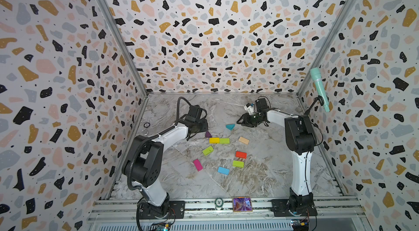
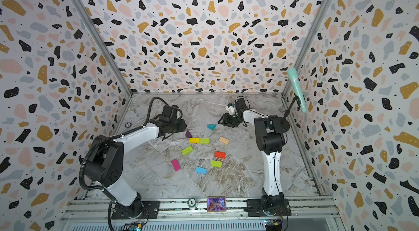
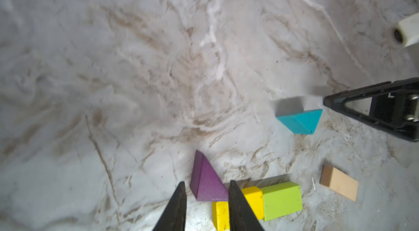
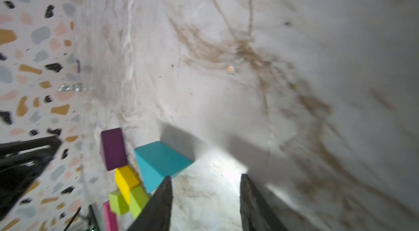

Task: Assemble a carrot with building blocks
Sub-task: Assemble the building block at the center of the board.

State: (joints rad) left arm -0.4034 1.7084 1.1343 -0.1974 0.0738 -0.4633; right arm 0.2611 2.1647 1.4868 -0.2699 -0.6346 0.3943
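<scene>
In a top view the counter (image 1: 267, 173) carries a barely begun carrot (image 1: 219, 140) — a yellow brick (image 1: 214, 140) and a lime brick (image 1: 224, 140) end to end, with other bricks scattered nearer the arm bases. The purple wedge (image 1: 208, 134) sits just beside the left fingers (image 1: 202, 128). The teal wedge (image 1: 230, 126) lies near the right fingers (image 1: 240, 121).

In the left wrist view the left fingers (image 3: 178, 207) stand apart and empty, and the purple wedge (image 3: 204, 180) shows in their gap, apex pointing away.

In the right wrist view the right fingers (image 4: 158, 205) are apart and empty — the teal wedge (image 4: 158, 161) lies outside one finger, so that arm probably needs a sideways shift.
</scene>
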